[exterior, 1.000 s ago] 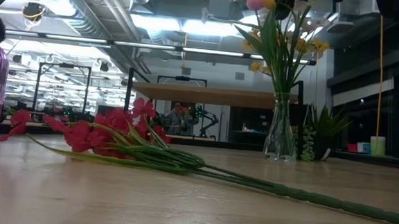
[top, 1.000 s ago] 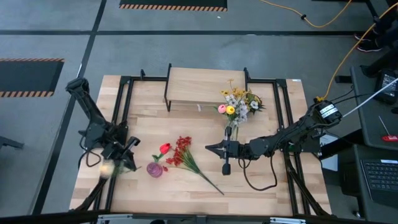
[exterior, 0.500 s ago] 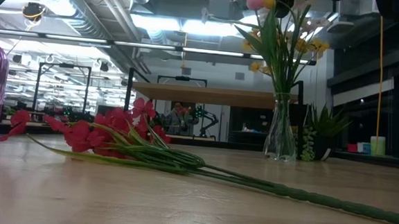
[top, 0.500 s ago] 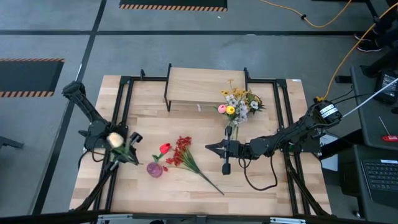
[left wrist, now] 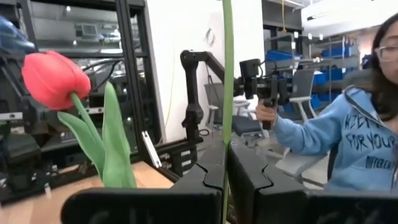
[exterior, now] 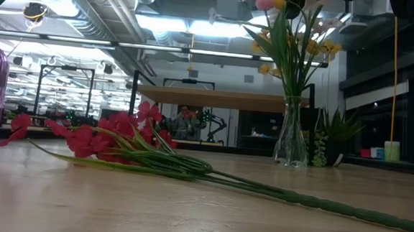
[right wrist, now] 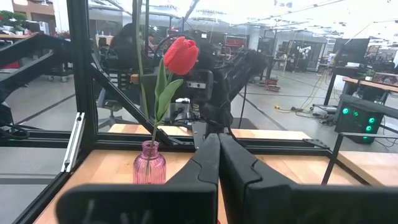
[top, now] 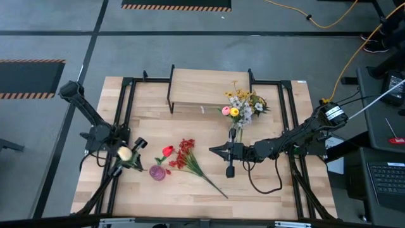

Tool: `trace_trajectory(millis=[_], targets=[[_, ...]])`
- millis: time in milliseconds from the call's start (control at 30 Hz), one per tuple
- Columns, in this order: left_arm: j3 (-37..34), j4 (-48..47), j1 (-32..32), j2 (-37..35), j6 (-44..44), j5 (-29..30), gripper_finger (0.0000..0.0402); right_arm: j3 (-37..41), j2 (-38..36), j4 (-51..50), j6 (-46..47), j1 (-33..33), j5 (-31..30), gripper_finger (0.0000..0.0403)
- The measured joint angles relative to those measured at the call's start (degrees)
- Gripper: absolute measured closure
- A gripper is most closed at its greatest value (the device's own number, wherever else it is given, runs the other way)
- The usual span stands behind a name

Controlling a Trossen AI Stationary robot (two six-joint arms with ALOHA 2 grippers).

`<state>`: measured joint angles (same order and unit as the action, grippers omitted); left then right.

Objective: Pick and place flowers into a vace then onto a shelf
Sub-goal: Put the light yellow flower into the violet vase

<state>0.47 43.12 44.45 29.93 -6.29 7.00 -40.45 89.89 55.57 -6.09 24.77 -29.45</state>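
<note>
Step in hand looks like loading the second vase. Left gripper is clamped on a yellow-headed stem, held just beside the pink vase near the table's front-left part. That vase already holds the red tulip. Red berry spray lies loose on the wood just right of it. Clear vase with the mixed bouquet stands off the shelf's front-right corner, not on it. Right gripper is closed and empty, parked mid-table. Next, I'd say: bring the stalk's end over the pink vase's narrow neck and lower it; tulip leaves crowd the opening.
</note>
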Motion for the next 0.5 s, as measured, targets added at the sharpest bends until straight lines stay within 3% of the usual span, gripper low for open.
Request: trace_trajectory(millis=[500], targets=[[0.0, 10.0, 0.0, 11.1, -0.8, 1.3, 0.04, 0.0, 0.0, -0.1, 1.2, 0.0, 0.0, 0.0398]])
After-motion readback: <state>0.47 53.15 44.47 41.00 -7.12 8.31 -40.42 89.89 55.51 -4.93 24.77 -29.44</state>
